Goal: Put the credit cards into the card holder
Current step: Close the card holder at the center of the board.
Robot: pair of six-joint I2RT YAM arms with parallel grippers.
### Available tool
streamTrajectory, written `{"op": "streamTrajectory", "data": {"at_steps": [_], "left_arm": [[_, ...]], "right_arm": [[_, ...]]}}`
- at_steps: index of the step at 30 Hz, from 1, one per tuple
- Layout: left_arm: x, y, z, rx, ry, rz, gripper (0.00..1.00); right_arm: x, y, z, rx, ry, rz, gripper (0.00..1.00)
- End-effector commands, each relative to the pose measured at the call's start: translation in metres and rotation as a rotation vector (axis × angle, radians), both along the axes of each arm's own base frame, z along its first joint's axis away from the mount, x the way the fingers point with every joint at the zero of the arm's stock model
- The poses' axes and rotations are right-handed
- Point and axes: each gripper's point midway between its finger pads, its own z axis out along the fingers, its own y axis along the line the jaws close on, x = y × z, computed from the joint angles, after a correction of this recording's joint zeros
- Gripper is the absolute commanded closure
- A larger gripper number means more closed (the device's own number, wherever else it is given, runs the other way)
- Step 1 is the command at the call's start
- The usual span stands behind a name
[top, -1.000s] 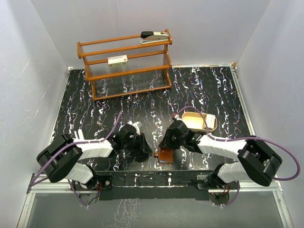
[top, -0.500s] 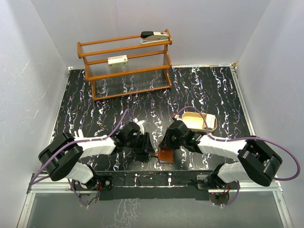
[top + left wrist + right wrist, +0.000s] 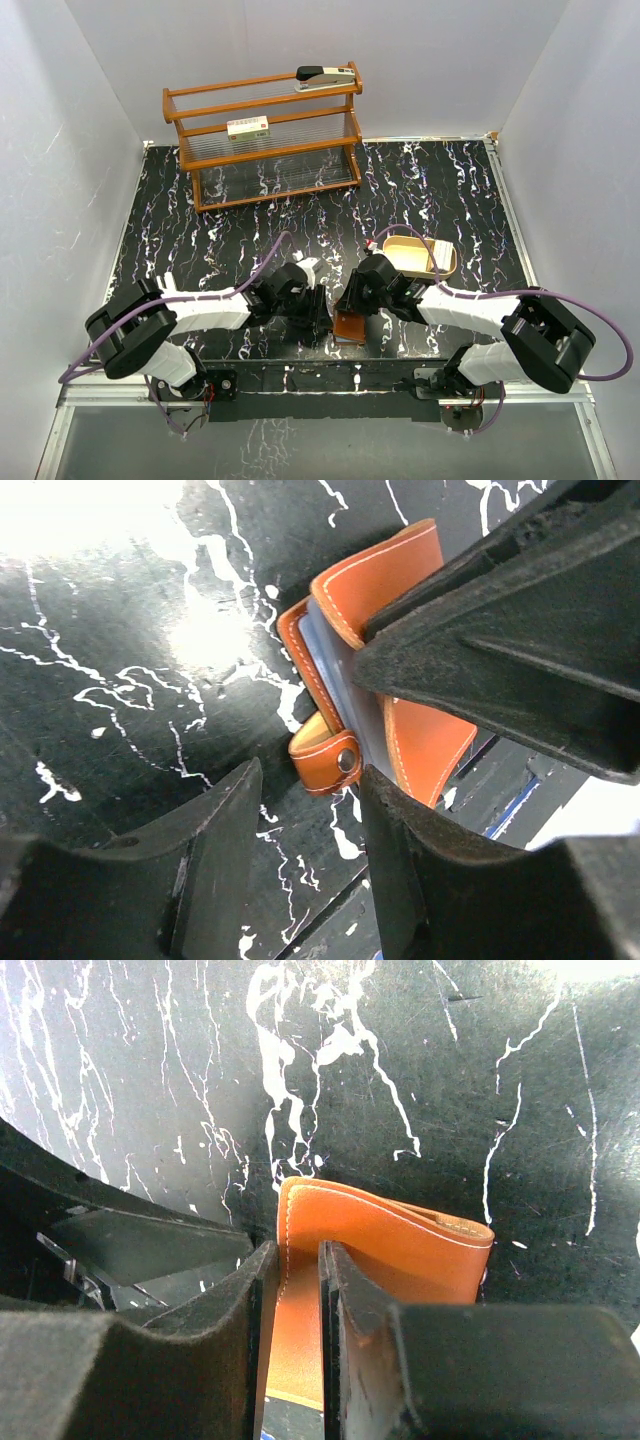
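Two arms meet near the centre of the counter [image 3: 440, 190], at its near edge. The wallet [image 3: 400, 735] is there: brown leather, part-open.

Right jaws are nearly closed and pinch one leather flap. In the right wrist view the flap's stitched edge runs down between the two fingers [image 3: 225, 1345].

Left jaws stand apart with the wallet's edge in the gap between them. They hang just beside the wallet, on its left in the top view. The snap tab [image 3: 333, 760] lies between the left fingertips; I can't tell if anything touches it.

One card [image 3: 335, 675], pale blue-grey, shows in the left wrist view as a strip tucked between the wallet's leather layers. The right fingers hide how deep it sits.

A tan tray [image 3: 420, 256] is behind the right arm, apart from the wallet. A wooden rack [image 3: 262, 150] at the far side of the counter has a stapler [image 3: 325, 76] on its top shelf and a white box [image 3: 248, 127] with a red label one shelf down.
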Motion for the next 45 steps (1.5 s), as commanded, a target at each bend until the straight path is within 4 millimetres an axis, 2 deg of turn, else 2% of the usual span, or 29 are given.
{"op": "streamTrajectory", "data": {"at_steps": [1, 5, 9, 14, 18, 27, 42, 45], "left_arm": [[-0.010, 0.009, -0.018, 0.099, -0.034, -0.034, 0.56], [-0.012, 0.013, -0.022, 0.130, -0.059, -0.024, 0.54], [-0.010, 0.027, -0.037, 0.207, -0.053, 0.013, 0.53], [-0.014, 0.019, -0.041, 0.211, -0.044, -0.033, 0.49], [-0.012, 0.030, -0.045, 0.267, -0.042, 0.003, 0.49], [-0.016, 0.040, -0.036, 0.334, 0.000, 0.023, 0.64], [-0.030, 0.055, -0.029, 0.386, 0.080, 0.063, 0.72], [-0.027, 0.041, -0.016, 0.294, 0.036, 0.025, 0.71]], "right_arm": [[-0.007, -0.022, -0.024, -0.098, 0.017, -0.019, 0.80], [-0.006, -0.022, -0.022, -0.089, 0.009, -0.020, 0.79], [-0.006, -0.020, -0.022, -0.084, 0.005, -0.017, 0.79], [-0.006, -0.022, -0.024, -0.086, 0.002, -0.019, 0.79], [-0.005, -0.023, -0.027, -0.097, 0.002, -0.023, 0.79], [-0.002, -0.023, -0.023, -0.100, -0.007, -0.034, 0.79], [-0.002, -0.025, -0.020, -0.128, 0.004, -0.027, 0.77], [-0.003, -0.025, -0.016, -0.117, -0.002, -0.031, 0.76]]}}
